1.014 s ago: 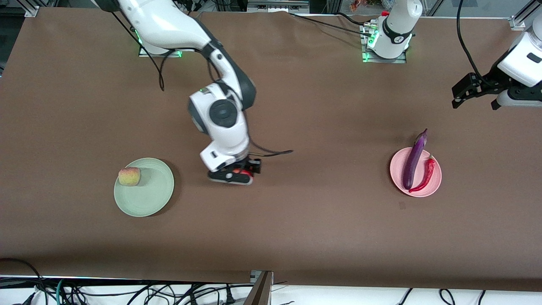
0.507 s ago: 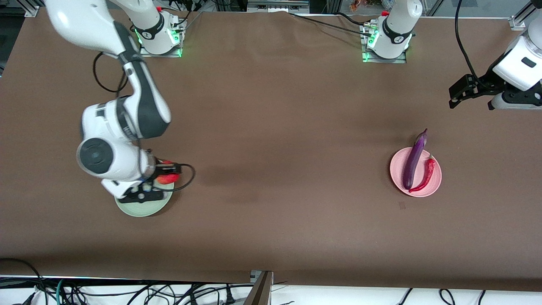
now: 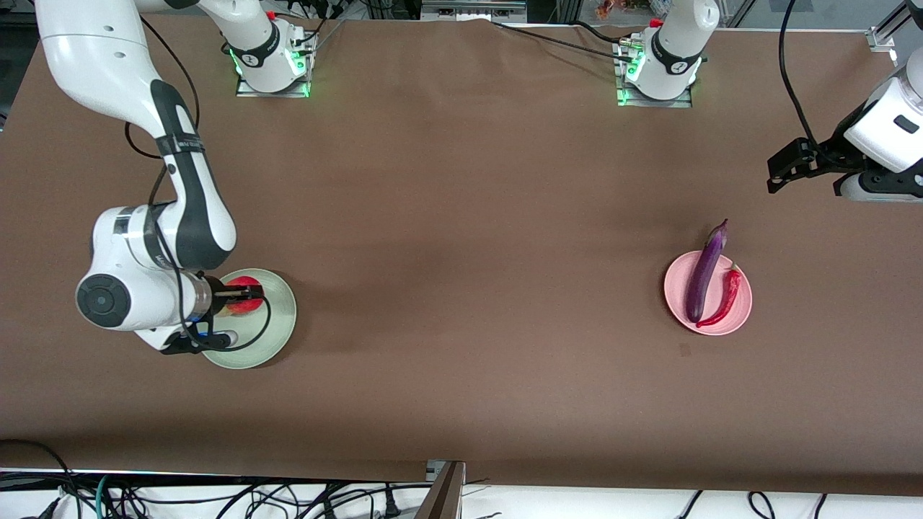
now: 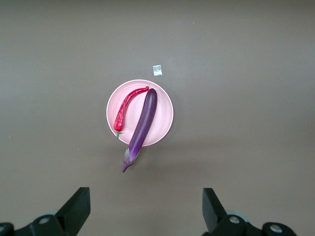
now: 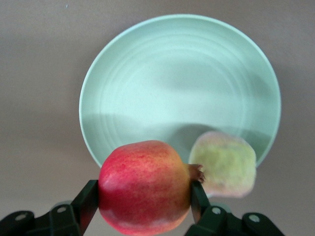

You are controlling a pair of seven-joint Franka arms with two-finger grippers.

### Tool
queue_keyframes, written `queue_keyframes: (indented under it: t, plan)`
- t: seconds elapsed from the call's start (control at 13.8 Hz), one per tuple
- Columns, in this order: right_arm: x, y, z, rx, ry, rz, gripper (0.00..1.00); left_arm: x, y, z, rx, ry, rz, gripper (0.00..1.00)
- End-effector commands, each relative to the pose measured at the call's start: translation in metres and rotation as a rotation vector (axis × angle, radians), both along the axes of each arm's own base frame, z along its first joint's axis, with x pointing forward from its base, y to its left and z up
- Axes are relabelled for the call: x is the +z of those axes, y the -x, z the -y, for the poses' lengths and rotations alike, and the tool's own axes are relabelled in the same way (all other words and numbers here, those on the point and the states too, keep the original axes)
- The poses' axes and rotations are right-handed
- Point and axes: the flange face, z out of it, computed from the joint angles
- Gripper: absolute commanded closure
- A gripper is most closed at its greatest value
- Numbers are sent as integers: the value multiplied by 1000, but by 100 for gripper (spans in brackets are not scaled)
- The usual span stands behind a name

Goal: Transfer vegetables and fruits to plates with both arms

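Pomegranate [image 5: 145, 186] pinched in right claw [image 3: 241, 293] over green plate [image 5: 147, 73]: lower onto bare area beside peach [image 5: 224, 164], then release. Left claw [image 4: 142, 211] spread, waiting above pink plate [image 4: 162, 105].

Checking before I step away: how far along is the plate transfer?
Done: eggplant and chili lie on the pink plate, peach on the green plate. In hand: right hand holds the pomegranate over it. Left: release. Left hand waits open.

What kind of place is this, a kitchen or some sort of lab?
Most likely a robotics lab: two arms bolted to a brown-covered table, loose cables along its edge, and plates set out, one mint green plate, one pink plate.
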Motion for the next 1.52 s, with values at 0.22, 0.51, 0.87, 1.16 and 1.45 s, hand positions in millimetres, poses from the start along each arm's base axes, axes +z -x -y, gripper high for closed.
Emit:
queue_keyframes:
  t: [0.22,0.51,0.87,1.16,1.45]
  plan:
    - [-16,-3,4,-13,-23,12,33,7,-2,2,-7,-8,-6,0]
    - [23,2,9,-9,-21,-20,0,7,-2,2,-7,-7,-5,0]
    - [138,16,16,-4,-8,-45,0,7,-2,2,-6,-8,-4,0]
    - [230,51,28,-32,-4,-34,0,6,-3,2,-6,-8,-6,0]
    - [296,105,52,-51,-12,22,0,7,-2,2,-6,-8,-4,0]
